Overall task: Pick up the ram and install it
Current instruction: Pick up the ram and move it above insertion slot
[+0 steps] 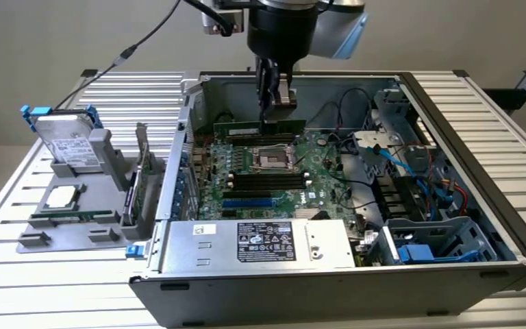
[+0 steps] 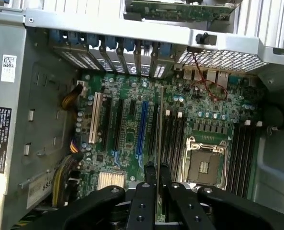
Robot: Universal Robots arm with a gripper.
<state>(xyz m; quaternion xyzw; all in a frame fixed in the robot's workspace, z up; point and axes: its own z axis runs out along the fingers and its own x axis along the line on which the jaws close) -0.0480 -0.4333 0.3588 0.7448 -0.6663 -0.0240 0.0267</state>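
- My claw (image 1: 272, 118) hung in the upper middle of the exterior view, reaching down into the open computer case (image 1: 482, 137).
- The claw was pinched narrow on the ram (image 1: 240, 129), the green stick clamped at its top edge between my two fingers.
- In the exterior view the ram lay lengthwise just behind the CPU socket (image 1: 272, 159), low over the motherboard (image 1: 322, 178).
- Whether it touched a slot or hovered just over one, I could not tell.
- From the wrist view I saw the ram (image 2: 160, 120) edge-on, a thin line running out from my claw (image 2: 157, 168).
- That line sat between the blue slot (image 2: 142, 127) and the black memory slots (image 2: 173, 139), just beside the latter.
- The CPU socket (image 2: 205, 165) stood open on the far side of those memory slots.
- The power supply (image 1: 263, 243) with its label filled the case's lower middle in the exterior view.
- At the exterior view's left a grey tray (image 1: 71, 229) rested on the bench (image 1: 25, 295), a hard drive (image 1: 66, 140) standing upright in it, well apart from my claw.
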